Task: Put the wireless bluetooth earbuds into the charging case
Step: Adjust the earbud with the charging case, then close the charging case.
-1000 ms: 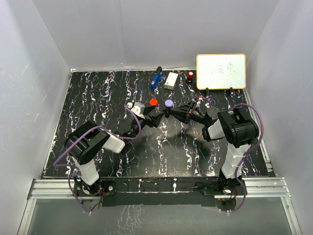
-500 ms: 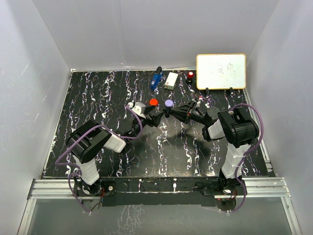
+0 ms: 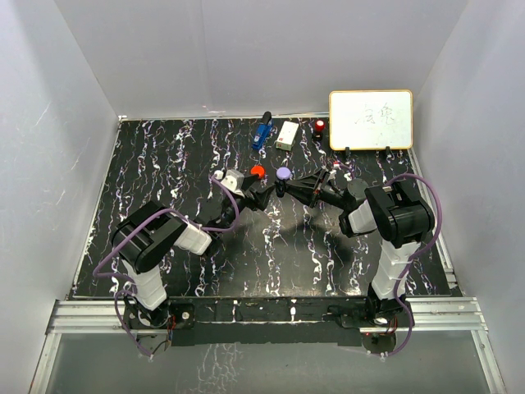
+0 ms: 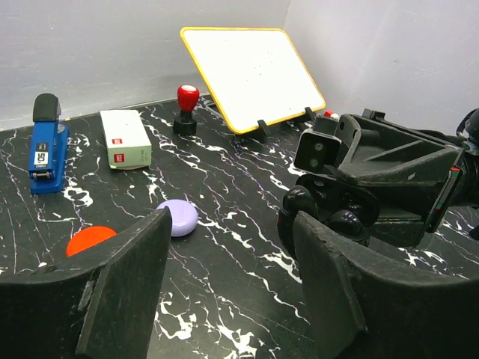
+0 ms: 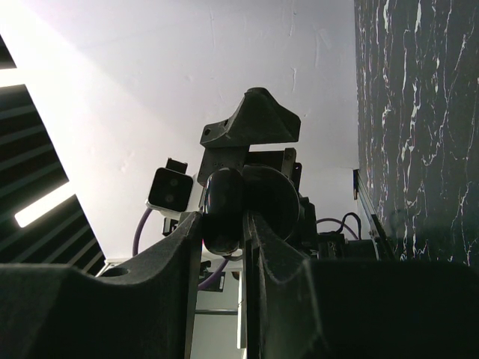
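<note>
From above, no single tiny earbud can be made out. A flat round red plastic case (image 3: 257,170) and a round lavender plastic case (image 3: 284,173) lie on the black, white-veined tabletop (image 3: 164,180). They sit just beyond the spot where the left gripper (image 3: 264,195) and the right gripper (image 3: 280,190) meet, nearly tip to tip. Since a second ago the left wrist has crept slightly toward the red case, while the right arm looks unchanged.

The left wrist view shows matte black fingers standing fairly wide apart with nothing between them. The lavender case is a smooth low dome, and the red one is half hidden behind a finger. Farther back stand a blue stapler (image 4: 43,146), a white box (image 4: 125,139), a red-knobbed stamp (image 4: 186,108) and a yellow-framed whiteboard (image 4: 251,75).

In the right wrist view the fingers are narrow, clamped on a glossy black rounded piece (image 5: 222,206) held off the tabletop. Whether it is an earbud or a case cannot be told.
</note>
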